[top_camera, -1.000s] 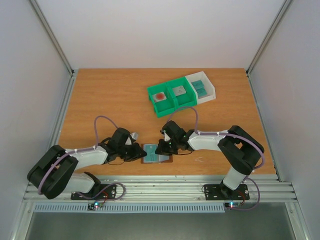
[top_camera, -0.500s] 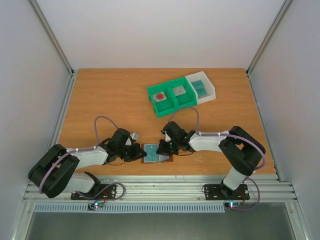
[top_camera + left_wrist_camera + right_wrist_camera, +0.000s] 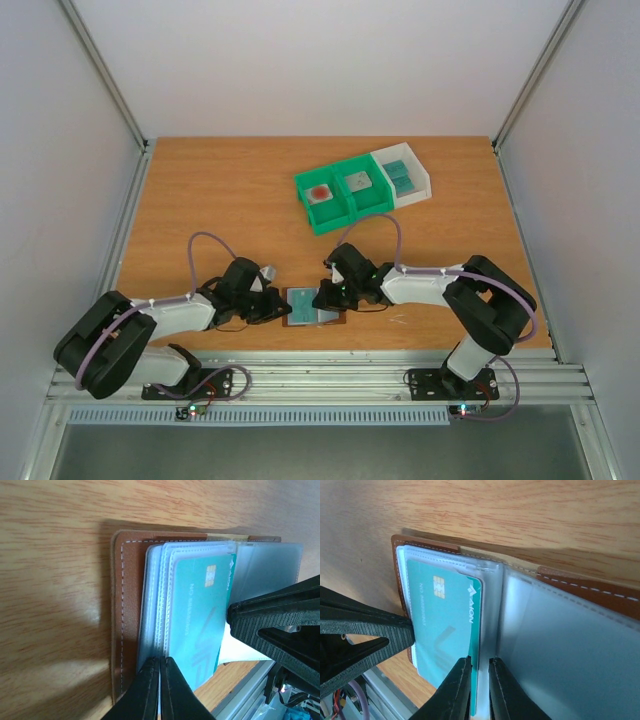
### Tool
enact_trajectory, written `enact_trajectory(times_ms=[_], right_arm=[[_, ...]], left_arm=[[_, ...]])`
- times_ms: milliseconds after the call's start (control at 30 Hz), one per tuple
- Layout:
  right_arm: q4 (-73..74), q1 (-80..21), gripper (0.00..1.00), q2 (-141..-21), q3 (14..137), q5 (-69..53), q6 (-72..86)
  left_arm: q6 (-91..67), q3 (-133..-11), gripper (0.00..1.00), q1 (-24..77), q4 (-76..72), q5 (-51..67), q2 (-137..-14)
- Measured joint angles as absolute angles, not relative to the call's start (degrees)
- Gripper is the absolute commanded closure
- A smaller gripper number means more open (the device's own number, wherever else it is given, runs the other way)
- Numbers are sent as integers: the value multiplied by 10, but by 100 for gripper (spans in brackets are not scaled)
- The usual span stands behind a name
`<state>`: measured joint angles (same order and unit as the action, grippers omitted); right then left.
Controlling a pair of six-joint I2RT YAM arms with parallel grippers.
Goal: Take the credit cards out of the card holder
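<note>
The brown card holder (image 3: 314,306) lies open near the table's front edge, between both grippers. It fills the left wrist view (image 3: 125,605) and the right wrist view (image 3: 600,592). A teal credit card (image 3: 200,615) with a gold chip sticks partway out of its clear sleeves, and it also shows in the right wrist view (image 3: 442,625). My left gripper (image 3: 160,680) is shut on the sleeves' edge at the holder's left side. My right gripper (image 3: 481,685) has its jaws nearly together, with the teal card's edge between them. A whitish piece (image 3: 240,652) shows under the right fingers.
A green bin (image 3: 340,212) at the back middle holds a red-spotted tile (image 3: 320,192) and a grey square (image 3: 357,183). A white bin (image 3: 420,186) beside it holds teal cards (image 3: 400,175). The metal rail (image 3: 320,378) runs along the front edge.
The right arm's elbow has shifted slightly to the right. Both grippers and the card holder stay where they were.
</note>
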<state>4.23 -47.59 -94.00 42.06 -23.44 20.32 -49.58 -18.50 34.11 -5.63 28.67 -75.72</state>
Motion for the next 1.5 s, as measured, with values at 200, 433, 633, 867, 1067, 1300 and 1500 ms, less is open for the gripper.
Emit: enact_trajectory(times_ms=[200,433,633,867,1067,1300,1500], right_arm=[[24,-476,88,-948,417,-241,208],[15,-476,99,-959,417,-249,210],[11,-476,99,-957,413,-246,209],[8,-476,99,-941,401,-239,207],[18,-476,95,-910,387,-227,207],[-19,-476,85,-914,386,-250,213],[-52,-476,79,-939,383,-262,227]], left_arm=[[-496,-185,97,341,-57,286,-758],[-497,-182,97,341,-61,287,-759],[-497,-181,94,341,-63,286,-759],[-497,-181,92,341,-67,286,-759],[-497,-181,94,341,-67,285,-759],[-496,-180,100,341,-64,281,-757],[-496,-180,100,341,-64,281,-757]])
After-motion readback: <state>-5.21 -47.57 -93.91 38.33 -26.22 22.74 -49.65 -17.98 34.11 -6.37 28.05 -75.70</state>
